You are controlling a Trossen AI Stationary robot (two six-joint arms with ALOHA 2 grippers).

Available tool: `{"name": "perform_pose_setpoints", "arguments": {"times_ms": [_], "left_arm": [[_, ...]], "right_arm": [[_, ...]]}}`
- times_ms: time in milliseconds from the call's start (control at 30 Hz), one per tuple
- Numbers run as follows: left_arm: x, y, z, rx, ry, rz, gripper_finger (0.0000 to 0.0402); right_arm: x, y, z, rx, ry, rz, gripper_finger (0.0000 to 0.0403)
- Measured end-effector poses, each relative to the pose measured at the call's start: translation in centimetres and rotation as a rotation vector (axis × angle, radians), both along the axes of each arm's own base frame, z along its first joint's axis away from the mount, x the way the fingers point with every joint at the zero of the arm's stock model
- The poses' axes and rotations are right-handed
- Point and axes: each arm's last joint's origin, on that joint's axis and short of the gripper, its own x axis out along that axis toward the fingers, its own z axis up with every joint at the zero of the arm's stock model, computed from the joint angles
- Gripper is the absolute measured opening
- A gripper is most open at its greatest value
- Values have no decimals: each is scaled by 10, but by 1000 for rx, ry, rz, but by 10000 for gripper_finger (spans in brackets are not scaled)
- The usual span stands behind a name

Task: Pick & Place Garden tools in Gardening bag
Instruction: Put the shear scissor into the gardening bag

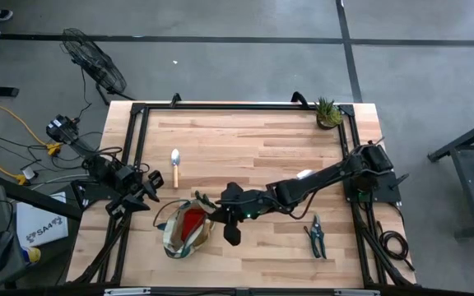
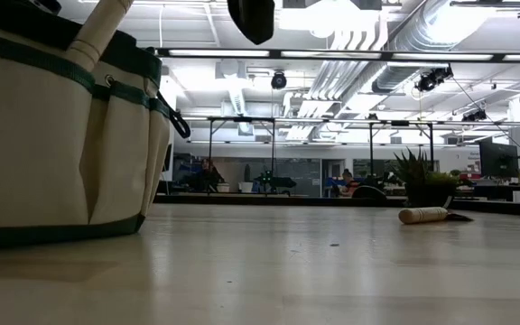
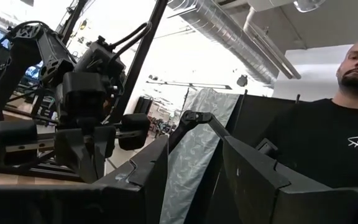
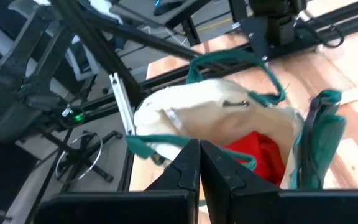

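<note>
The beige gardening bag (image 1: 181,237) with green trim stands on its base near the table's front edge, its mouth open upward, and fills the left of the low view (image 2: 52,135). A red cloth piece (image 4: 260,152) lies inside it. My right gripper (image 4: 199,163) hovers shut just above the bag's mouth (image 1: 214,207), with nothing between its fingers. A wooden-handled trowel (image 1: 175,167) lies flat on the table beyond the bag. Dark pruners (image 1: 316,237) lie flat at the front right. My left gripper (image 3: 194,142) is open and drawn back at the table's left edge (image 1: 151,191), pointing upward.
A small potted plant (image 1: 327,113) stands at the far right corner. A black frame (image 1: 138,148) runs around the tabletop. A person (image 3: 328,124) shows beyond the table in the left wrist view. A second trowel lies between the trowel and the pruners.
</note>
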Motion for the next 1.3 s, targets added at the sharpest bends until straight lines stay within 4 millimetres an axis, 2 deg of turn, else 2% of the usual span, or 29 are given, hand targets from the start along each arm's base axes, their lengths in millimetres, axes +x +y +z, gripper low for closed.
{"name": "perform_pose_setpoints", "arguments": {"times_ms": [333, 467, 567, 833, 1000, 1133, 1300], "left_arm": [[0, 0, 0, 1, 3, 3, 152], [1, 0, -1, 8, 11, 3, 152], [1, -1, -3, 19, 24, 3, 152], [1, -1, -3, 16, 32, -1, 152], [1, -1, -4, 17, 32, -1, 152], [1, -1, -4, 5, 39, -9, 152], [1, -1, -4, 3, 39, -13, 152]], "right_arm": [[-1, 1, -2, 7, 29, 32, 3], [-11, 0, 1, -3, 110, -33, 3], [-31, 0, 10, 10, 221, -101, 3], [-102, 1, 12, 96, 708, -379, 3], [-135, 14, 7, 143, 900, -559, 3], [-154, 28, 5, 195, 1015, -637, 5], [-176, 47, -6, 271, 1112, -676, 39]]}}
